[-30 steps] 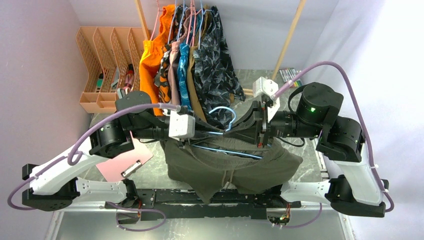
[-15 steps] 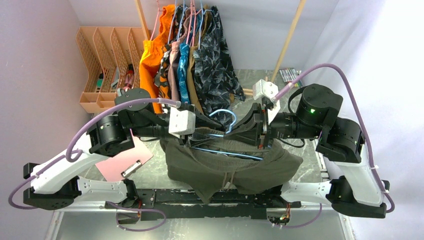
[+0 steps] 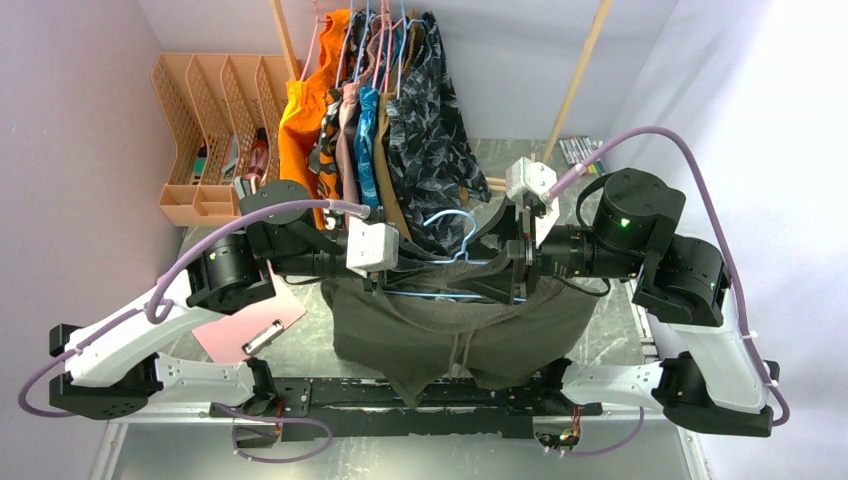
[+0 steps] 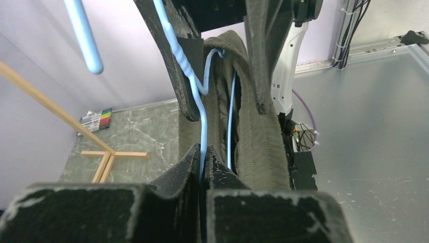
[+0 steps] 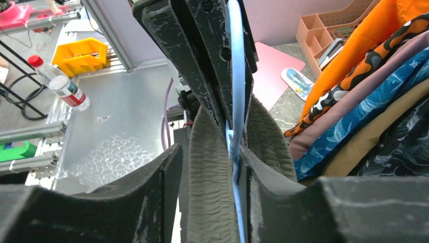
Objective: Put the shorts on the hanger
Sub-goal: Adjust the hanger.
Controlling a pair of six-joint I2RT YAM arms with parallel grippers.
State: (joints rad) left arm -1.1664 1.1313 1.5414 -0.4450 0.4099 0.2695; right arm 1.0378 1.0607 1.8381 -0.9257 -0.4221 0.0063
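Note:
The light-blue hanger (image 3: 455, 222) is held in the air between my two grippers, hook pointing toward the rack. The olive-green shorts (image 3: 460, 335) hang from it by the ribbed waistband, legs and drawstring drooping toward the arm bases. My left gripper (image 3: 405, 268) is shut on the hanger's wire (image 4: 202, 116), with the shorts (image 4: 258, 131) just right of the fingertips (image 4: 195, 157). My right gripper (image 3: 475, 275) is open; its jaws stand around the waistband (image 5: 212, 177) and the hanger wire (image 5: 235, 76), with a thin gap beside the left finger (image 5: 172, 162).
A clothes rack at the back holds several garments on hangers, among them an orange one (image 3: 305, 110) and a dark camouflage one (image 3: 435, 130). A peach file organiser (image 3: 210, 110) stands back left. A pink clipboard (image 3: 250, 325) lies left. A wooden post (image 3: 575, 80) leans back right.
Both grippers have barely moved, and the hanger and shorts are about where they were. The hanger's bottom bar has levelled, and the waistband now spreads wider along it.

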